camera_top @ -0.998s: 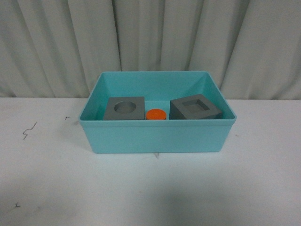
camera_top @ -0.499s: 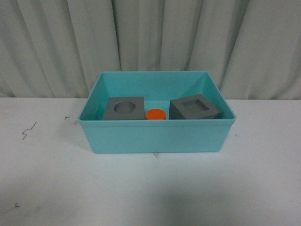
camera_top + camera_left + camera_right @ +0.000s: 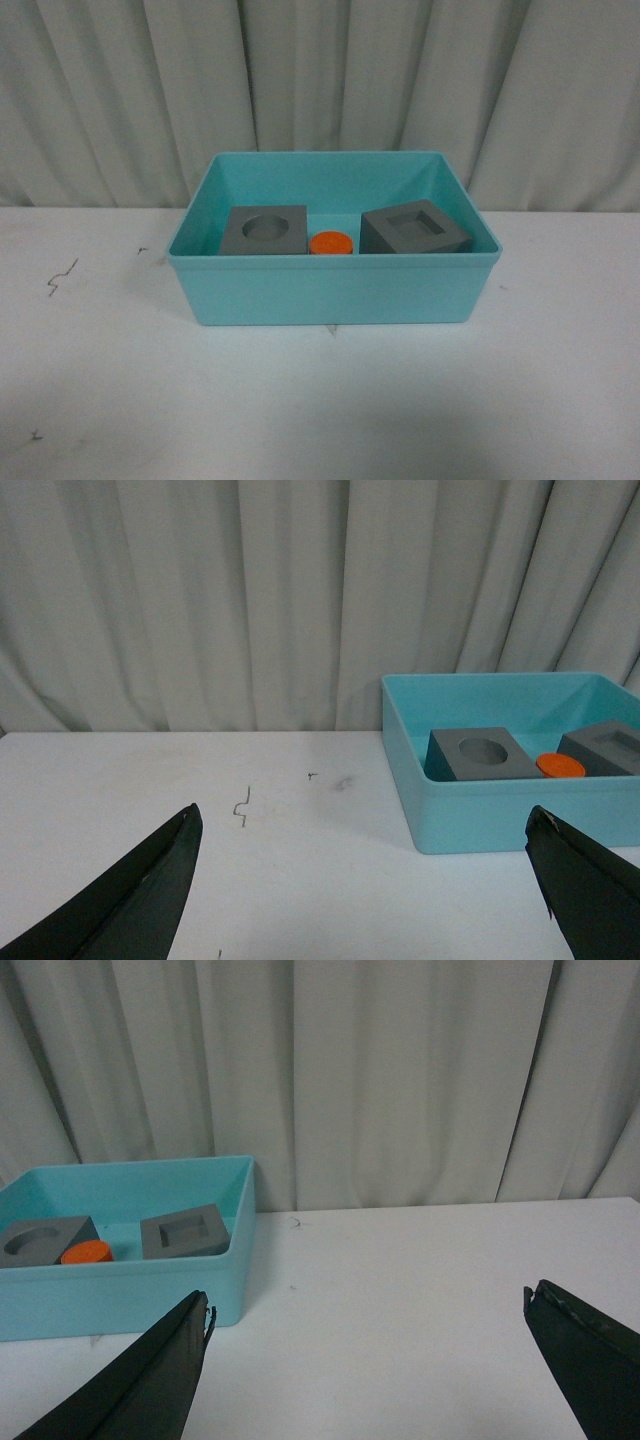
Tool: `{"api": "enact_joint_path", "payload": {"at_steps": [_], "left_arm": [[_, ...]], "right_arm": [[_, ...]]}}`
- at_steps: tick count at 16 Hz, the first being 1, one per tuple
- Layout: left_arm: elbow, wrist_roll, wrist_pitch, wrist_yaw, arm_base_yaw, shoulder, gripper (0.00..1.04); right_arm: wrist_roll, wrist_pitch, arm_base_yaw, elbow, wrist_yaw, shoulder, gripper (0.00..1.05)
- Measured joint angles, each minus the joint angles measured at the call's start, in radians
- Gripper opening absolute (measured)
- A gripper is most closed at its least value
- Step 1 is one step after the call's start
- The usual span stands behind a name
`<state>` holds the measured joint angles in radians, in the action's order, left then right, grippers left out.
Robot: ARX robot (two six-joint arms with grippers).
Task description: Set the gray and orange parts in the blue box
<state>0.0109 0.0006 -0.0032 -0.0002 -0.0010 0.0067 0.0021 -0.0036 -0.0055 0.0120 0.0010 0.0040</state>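
Left gripper (image 3: 365,880) spread wide, two black fingers far apart, nothing held, high over the white table (image 3: 300,820) to the left of the big turquoise plastic box (image 3: 480,815). Right gripper (image 3: 365,1360) spread wide too, nothing held, off to the right of the same box. Neither arm seen from the front. Inside the box, in a row near the front wall: matte gray cube with a round hole (image 3: 264,231) on the left, small orange round part (image 3: 331,243) in the middle, matte gray cube with a square hole (image 3: 414,229) on the right, turned a little. Orange part just beside both cubes. Nothing left out on the table but small dark marks (image 3: 62,276). Looks like the last step, all three parts in. Next, likely just keeping both arms back and clear of the box.
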Motion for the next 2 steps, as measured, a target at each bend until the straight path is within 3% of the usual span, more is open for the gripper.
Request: {"api": "enact_joint_path", "payload": {"at_steps": [2], "left_arm": [[0.000,0.000,0.000,0.000,0.000,0.000,0.98]], "right_arm": [[0.000,0.000,0.000,0.000,0.000,0.000,0.98]]}}
